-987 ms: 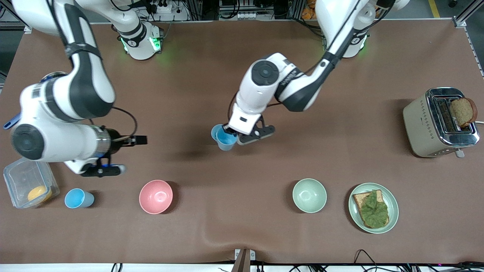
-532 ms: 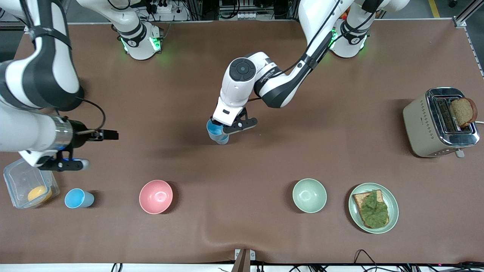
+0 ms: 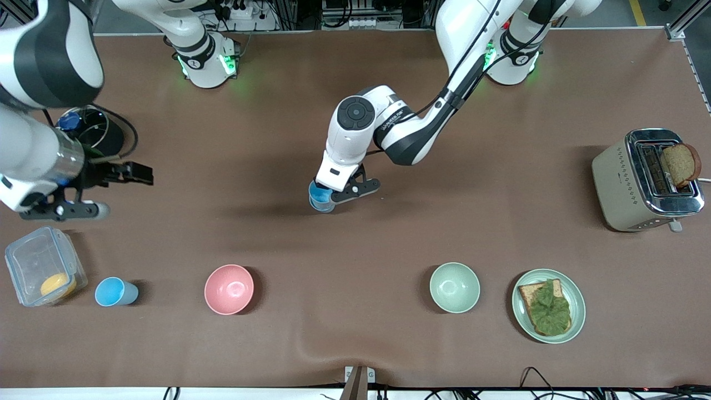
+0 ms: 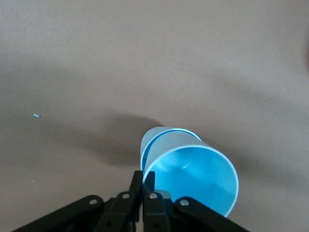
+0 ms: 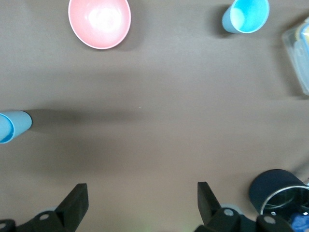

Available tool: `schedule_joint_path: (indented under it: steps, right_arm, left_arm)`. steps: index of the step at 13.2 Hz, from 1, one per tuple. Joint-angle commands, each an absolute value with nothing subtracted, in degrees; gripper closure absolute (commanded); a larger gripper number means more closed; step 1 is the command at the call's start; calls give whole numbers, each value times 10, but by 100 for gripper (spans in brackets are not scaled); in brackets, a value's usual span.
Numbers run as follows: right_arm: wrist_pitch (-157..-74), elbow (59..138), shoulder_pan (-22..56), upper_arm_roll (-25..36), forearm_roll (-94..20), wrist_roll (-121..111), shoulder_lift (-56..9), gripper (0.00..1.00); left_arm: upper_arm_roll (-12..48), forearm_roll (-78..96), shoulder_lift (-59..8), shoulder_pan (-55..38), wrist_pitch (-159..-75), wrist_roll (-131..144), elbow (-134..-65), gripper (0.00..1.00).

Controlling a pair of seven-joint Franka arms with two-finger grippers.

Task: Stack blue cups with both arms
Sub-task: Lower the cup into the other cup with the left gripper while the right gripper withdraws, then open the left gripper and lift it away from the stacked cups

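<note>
I see a brown cloth-covered surface filling nearly the whole front view, matte, with a soft ridge in the cloth near its camera-side edge. Long diffuse shadows lie across the middle. Green glow spills onto the cloth at two spots along the base edge. A white strip borders the camera-side edge, with black cables trailing over it and a small metal bracket at its midpoint. Above the base edge: aluminium framing, a power strip, tangled wiring, grey floor and a yellow floor line.
</note>
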State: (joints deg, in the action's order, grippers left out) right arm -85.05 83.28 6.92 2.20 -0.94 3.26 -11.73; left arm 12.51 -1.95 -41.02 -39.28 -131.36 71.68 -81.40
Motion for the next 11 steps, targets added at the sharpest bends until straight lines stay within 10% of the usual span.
schedule_joint_path:
  steps: [1,11]
  right_arm:
    - [-866,891,37,19,-1,23,-42,0]
    - [-875,916,27,19,-4,16,16,0]
  left_arm:
    - [123,-36,-409,-394,-1310,744,-810,0]
    - [125,-112,-260,-209,-1093,526,-809,0]
